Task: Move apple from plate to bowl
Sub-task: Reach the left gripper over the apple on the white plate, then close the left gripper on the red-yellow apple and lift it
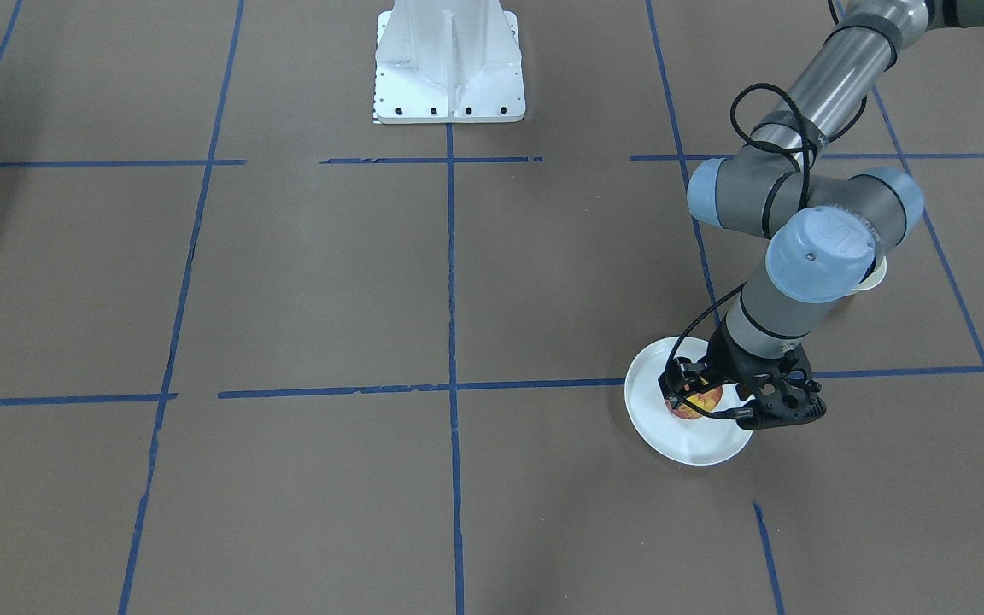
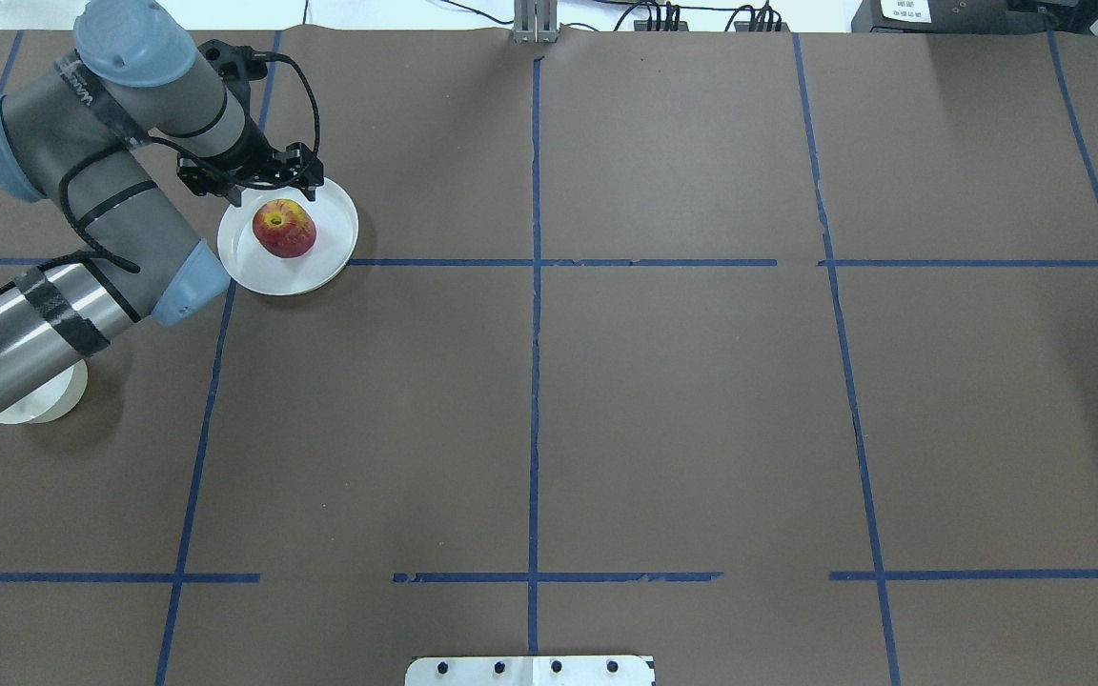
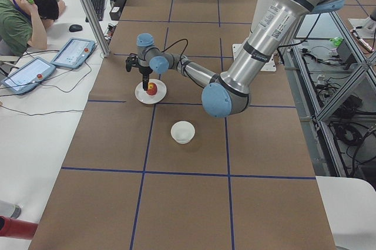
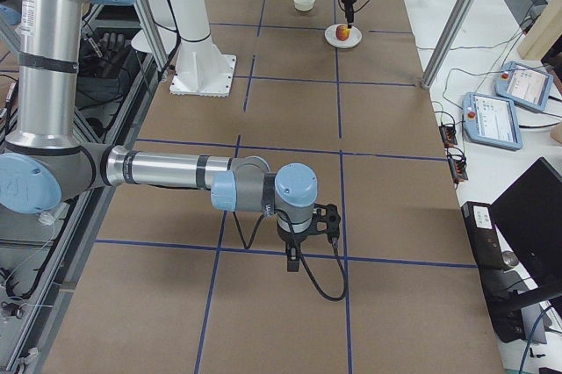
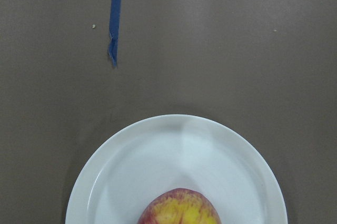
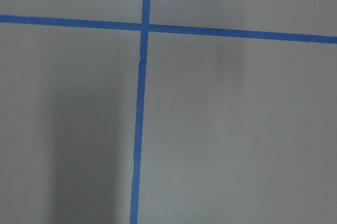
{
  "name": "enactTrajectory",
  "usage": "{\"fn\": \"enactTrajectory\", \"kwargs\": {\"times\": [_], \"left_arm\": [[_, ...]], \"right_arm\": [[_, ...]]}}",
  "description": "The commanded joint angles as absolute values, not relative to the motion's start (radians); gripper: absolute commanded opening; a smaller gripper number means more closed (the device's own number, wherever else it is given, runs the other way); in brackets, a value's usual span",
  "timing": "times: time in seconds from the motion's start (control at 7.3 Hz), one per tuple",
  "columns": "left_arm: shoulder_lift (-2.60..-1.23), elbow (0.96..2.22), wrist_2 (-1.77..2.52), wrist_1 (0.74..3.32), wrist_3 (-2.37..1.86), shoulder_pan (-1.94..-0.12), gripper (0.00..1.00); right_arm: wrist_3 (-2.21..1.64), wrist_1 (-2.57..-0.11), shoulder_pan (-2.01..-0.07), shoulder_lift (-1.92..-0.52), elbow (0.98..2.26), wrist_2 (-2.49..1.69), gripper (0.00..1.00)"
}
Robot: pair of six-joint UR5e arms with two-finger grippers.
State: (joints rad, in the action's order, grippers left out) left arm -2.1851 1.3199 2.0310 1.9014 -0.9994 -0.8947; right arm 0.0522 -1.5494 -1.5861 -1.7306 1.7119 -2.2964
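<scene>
Brown table (image 2: 663,410): apple (image 2: 284,229) on plate (image 2: 332,214); arm (image 2: 25,324) half-hides bowl (image 2: 44,402); left end effector (image 2: 268,191), right end effector (image 4: 292,260) both open.

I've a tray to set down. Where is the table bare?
Bare: the middle of the table, from the plate across toward the right arm. Crowded: the robot's left end, where plate, apple, bowl and left arm sit close.

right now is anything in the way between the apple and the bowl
Nothing visible does. Between the apple on the plate and the bowl lies only bare table with a blue tape line.
</scene>
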Motion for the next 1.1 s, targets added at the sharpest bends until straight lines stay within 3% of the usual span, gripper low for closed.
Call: {"fn": "enactTrajectory", "kwargs": {"times": [0.0, 0.41, 0.55, 0.96], "left_arm": [[-2.186, 1.273, 2.023, 1.954, -1.012, -0.862, 1.0], [-2.183, 1.25, 2.022, 1.963, -1.012, -0.844, 1.0], [-2.181, 1.25, 2.023, 1.963, -1.011, -0.844, 0.92], [-2.178, 1.267, 2.043, 1.959, -0.997, -0.889, 0.32]], "right_arm": [[0.052, -1.549, -1.586, -1.73, 1.712, -2.296, 1.0], [0.052, -1.549, -1.586, -1.73, 1.712, -2.296, 1.0], [0.052, -1.551, -1.586, -1.73, 1.712, -2.296, 1.0], [0.052, -1.549, -1.586, -1.732, 1.712, -2.296, 1.0]]}}
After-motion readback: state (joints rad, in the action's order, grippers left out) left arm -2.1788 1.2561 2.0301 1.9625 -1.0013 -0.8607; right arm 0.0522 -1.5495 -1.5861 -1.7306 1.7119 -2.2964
